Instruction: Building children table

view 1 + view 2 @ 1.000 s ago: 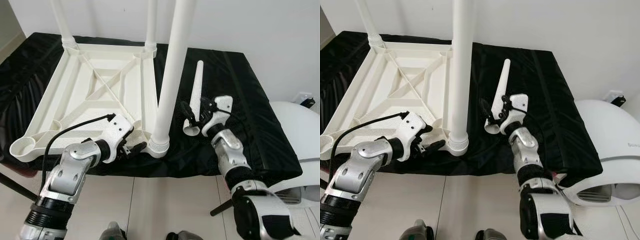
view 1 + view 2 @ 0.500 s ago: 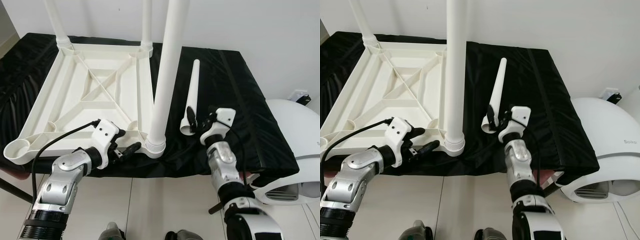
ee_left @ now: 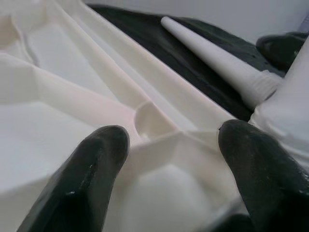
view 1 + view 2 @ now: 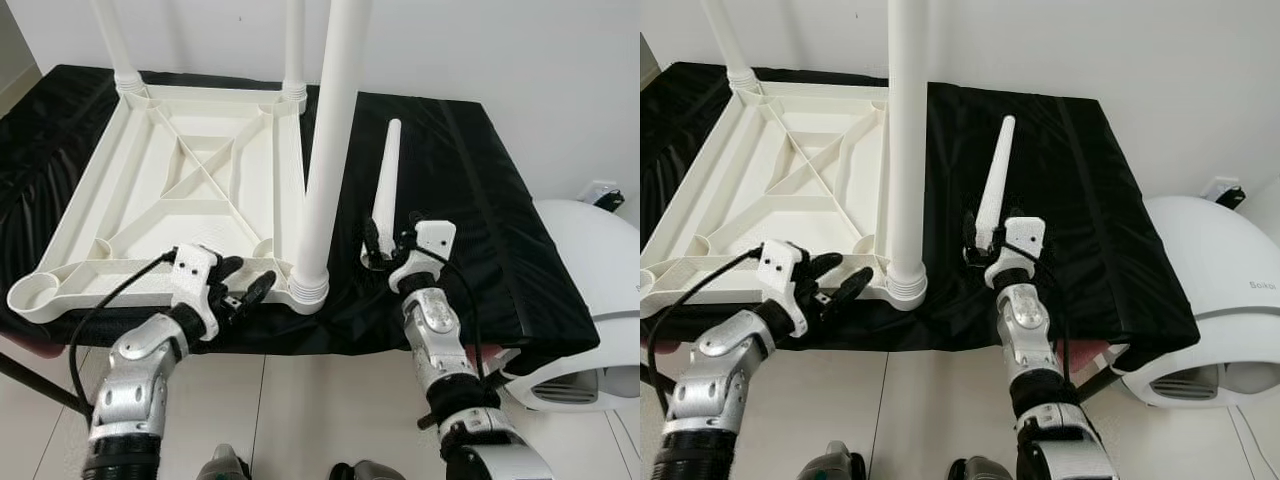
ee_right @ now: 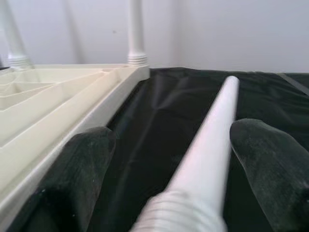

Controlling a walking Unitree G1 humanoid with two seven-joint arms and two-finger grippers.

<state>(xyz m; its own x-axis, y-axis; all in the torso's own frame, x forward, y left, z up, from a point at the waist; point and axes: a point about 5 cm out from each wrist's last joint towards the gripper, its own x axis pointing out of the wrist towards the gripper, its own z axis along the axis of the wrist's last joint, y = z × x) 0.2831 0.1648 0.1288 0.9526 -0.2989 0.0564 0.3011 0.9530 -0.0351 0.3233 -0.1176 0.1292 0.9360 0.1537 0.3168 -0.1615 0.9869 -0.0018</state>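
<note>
— Both arms have drawn back toward the robot since a second ago, and the right gripper [image 4: 385,252] has slid down to the threaded end of the loose leg [image 4: 384,180].

— Fingers spread either side of it; the right wrist view shows the leg [image 5: 207,154] running between them, not pinched.

— Left gripper [image 4: 243,285]?

— Spread too, at the near edge of the upturned tabletop [image 4: 150,205], just beside the fitted leg [image 4: 325,150]. Its wrist view shows the tabletop's ribs between the fingers.

— All on the black cloth [image 4: 470,200].
</note>
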